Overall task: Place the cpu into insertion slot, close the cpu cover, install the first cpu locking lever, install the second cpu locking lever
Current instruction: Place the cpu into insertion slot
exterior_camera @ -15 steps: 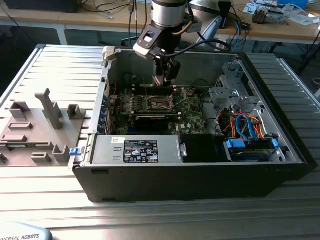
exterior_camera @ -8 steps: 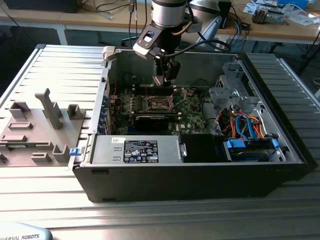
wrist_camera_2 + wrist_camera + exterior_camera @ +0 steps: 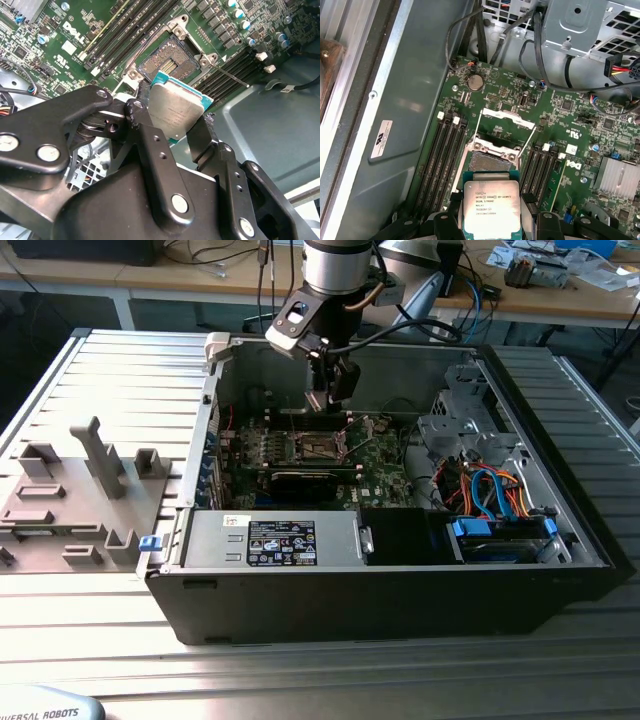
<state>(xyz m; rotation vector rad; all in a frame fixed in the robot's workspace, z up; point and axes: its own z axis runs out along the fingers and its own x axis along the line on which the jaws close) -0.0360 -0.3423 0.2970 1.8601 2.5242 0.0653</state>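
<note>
Jaws grip the cpu by two opposite edges, parted only its width, holding it near the open insertion slot, cpu cover raised.

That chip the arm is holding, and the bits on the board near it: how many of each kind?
cpu, held in the gripper: 1
insertion slot, uncovered: 1
cpu cover, open: 1
coin battery: 1
Total: 4

tool hangs above slot | open case on worktop | grey fixtures at exterior view's left
</note>
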